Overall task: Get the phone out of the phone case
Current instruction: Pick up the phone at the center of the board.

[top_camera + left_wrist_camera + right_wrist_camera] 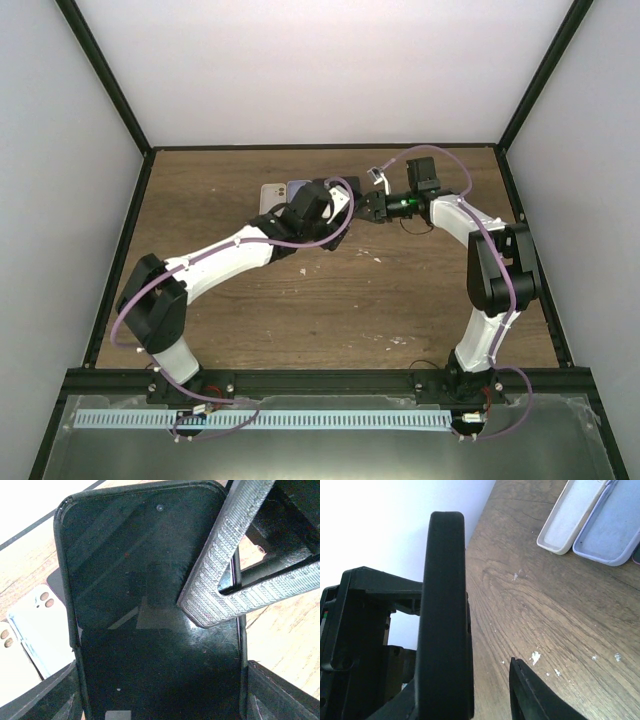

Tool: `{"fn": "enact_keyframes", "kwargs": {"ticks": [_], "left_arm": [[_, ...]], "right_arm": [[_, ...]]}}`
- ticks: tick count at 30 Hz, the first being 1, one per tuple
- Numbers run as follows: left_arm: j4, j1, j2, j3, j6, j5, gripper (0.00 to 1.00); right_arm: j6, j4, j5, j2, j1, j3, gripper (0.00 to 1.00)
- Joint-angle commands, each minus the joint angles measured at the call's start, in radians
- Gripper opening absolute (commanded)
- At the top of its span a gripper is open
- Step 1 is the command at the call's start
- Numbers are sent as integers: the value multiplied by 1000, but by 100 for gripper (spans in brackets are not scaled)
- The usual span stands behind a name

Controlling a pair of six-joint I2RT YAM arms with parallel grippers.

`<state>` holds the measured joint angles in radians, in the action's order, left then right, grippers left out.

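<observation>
A black phone (140, 580) sits in a black phone case (62, 570) and fills the left wrist view, screen toward the camera. My left gripper (160, 680) is shut on it across its width, with a finger on each long edge. In the top view the left gripper (322, 205) and right gripper (372, 207) meet at mid-table. One grey ribbed right finger (220, 575) lies over the screen's upper right. In the right wrist view the case (445, 605) stands edge-on between the jaws of my right gripper (480, 680). Bare table shows between it and the right finger (535, 695).
An empty white case (272, 196) and a lavender one (297, 187) lie side by side on the wooden table (400, 300), just left of the grippers. They show as a white case (567, 517) and a lavender case (610, 530) in the right wrist view. White enclosure walls ring the table.
</observation>
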<state>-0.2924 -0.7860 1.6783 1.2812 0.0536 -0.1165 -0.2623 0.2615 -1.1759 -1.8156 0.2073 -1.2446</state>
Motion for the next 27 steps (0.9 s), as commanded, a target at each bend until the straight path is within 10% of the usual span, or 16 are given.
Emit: {"fn": "enact_keyframes", "kwargs": {"ticks": [1, 15, 27], "left_arm": [[75, -21, -42, -3, 47, 0, 32], [58, -25, -36, -8, 67, 31, 30], [-99, 29, -134, -67, 158, 192, 99]], "right_arm": [[7, 2, 13, -4, 6, -34, 32], [40, 35, -15, -6, 7, -40, 11], [132, 107, -24, 16, 7, -85, 1]]}}
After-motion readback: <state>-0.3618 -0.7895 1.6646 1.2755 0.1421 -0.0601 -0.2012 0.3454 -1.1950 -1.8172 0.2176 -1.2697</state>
